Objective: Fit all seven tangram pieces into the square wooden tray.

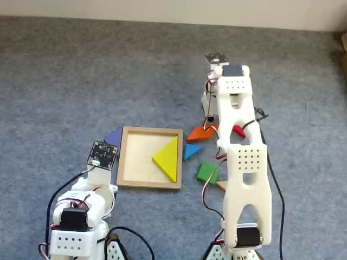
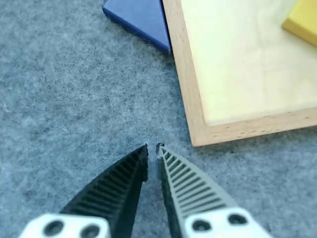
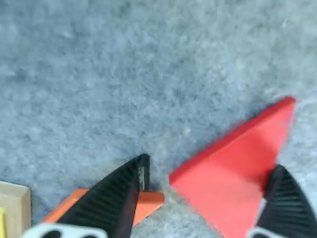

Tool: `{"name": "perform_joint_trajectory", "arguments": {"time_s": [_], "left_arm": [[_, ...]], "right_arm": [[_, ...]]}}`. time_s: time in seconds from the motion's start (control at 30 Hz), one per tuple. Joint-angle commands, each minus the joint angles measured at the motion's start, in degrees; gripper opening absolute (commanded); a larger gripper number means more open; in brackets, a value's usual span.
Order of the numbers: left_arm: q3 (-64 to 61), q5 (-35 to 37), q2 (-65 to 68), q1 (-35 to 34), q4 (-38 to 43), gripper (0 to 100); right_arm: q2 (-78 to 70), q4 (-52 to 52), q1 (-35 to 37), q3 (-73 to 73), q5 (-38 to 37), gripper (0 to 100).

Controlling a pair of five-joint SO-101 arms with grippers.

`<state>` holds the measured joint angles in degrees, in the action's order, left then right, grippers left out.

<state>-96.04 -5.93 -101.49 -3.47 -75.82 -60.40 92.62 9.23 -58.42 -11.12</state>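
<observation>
A red triangle (image 3: pixel 233 168) lies on the grey tabletop (image 3: pixel 148 74) between the wide-spread fingers of the right hand (image 3: pixel 210 166), not clamped. An orange piece (image 3: pixel 148 201) sits just beside one finger. The wooden tray (image 1: pixel 123 157) holds a yellow triangle (image 1: pixel 168 157). The left hand (image 2: pixel 153 148), fingers together and empty, hovers near a tray corner.

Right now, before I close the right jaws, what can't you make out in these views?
Red piece: high view, mostly under the right arm; right wrist view, its near part runs behind a jaw and off the edge.
Tan piece: high view, only a corner shows beside the right arm; shape unclear.
Dark blue piece: high view, partly under the left arm; left wrist view, cut off by the edge.
</observation>
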Motion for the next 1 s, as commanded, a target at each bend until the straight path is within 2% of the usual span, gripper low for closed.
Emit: {"name": "perform_joint_trajectory", "arguments": {"time_s": [0.0,0.1,0.43,0.67,0.97], "left_arm": [[-1.2,0.0,-2.3,-0.6,-0.1,5],[-1.2,0.0,-2.3,-0.6,-0.1,5],[-1.2,0.0,-2.3,-0.6,-0.1,5],[-1.2,0.0,-2.3,-0.6,-0.1,5],[-1.2,0.0,-2.3,-0.6,-0.1,5]], "right_arm": [[0.1,1.2,-2.1,-2.2,0.6,26.9],[0.2,2.3,-2.1,-2.2,0.6,23.3],[0.2,4.4,-1.9,-5.1,0.6,23.2],[-0.4,8.3,-1.9,-12.8,0.3,35.8],[0.2,8.4,-0.9,-7.0,-3.0,36.1]]}}
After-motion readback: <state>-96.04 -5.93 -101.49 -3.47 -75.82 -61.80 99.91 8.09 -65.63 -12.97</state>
